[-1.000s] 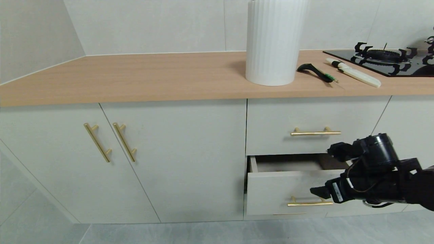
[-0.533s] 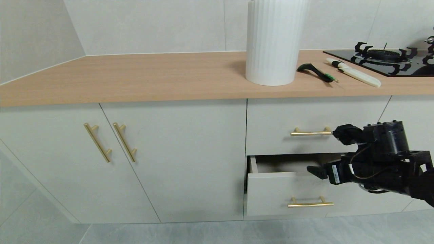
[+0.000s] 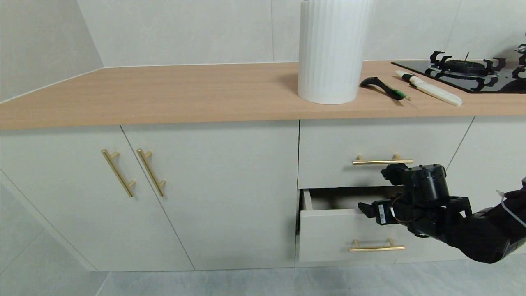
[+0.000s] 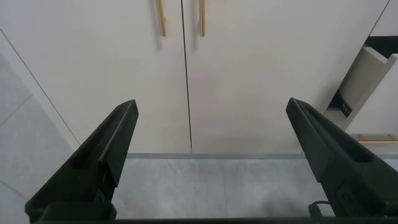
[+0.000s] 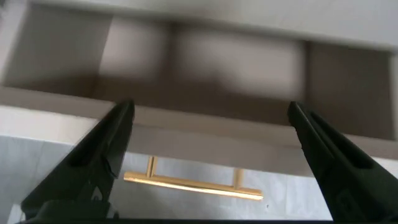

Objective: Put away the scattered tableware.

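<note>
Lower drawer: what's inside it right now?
Only bare inner walls show in the lower drawer; no items are visible. Its own front and shadow hide much of the floor.

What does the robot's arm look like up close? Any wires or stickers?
The right arm is bulky and black, with a drum-shaped housing at the wrist. The right gripper has two tapering black fingers; one bears a small white label. A thin cable loops nearby, and a white tie wraps the arm. The left gripper has matching black wedge fingers.
</note>
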Controlling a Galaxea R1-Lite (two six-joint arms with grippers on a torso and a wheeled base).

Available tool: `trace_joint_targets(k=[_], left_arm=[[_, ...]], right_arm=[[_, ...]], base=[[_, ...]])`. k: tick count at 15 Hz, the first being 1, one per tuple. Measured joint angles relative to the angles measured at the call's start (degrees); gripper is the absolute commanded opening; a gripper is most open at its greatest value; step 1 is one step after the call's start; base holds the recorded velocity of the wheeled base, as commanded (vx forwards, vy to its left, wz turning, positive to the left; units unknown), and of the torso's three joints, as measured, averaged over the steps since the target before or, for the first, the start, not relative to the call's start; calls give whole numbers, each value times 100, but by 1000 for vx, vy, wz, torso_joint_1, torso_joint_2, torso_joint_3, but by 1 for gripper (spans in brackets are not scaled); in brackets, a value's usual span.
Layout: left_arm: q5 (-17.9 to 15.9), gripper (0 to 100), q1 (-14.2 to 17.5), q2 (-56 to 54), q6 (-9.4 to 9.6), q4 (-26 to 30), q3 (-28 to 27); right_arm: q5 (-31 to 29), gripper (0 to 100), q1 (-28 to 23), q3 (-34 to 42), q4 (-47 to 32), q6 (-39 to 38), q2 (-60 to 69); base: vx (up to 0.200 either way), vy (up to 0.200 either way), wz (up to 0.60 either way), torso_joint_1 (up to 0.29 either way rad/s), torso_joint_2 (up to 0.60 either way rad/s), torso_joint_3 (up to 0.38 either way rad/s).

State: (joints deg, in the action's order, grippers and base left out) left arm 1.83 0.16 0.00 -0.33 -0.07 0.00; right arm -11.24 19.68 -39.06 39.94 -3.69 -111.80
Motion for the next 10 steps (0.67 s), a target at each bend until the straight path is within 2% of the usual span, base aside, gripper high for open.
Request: trace_joint_targets(k=[4,6,8,10], left_arm=[[0,100,0,0,1,0,0],[-2,100,0,0,1,0,0],[0,100,0,0,0,0,0],[0,100,0,0,1,0,0]], right_arm=[[16,100,16,65,-201,6,85],[57,100,16,54,-778,9,306],[260,100,16,-60,-1930,9,667],[572,100,11,-400,-3780,9,1139]], base=[[0,0,0,0,0,0],[0,0,0,0,0,0],[0,0,0,0,0,0],[0,0,0,0,0,0]])
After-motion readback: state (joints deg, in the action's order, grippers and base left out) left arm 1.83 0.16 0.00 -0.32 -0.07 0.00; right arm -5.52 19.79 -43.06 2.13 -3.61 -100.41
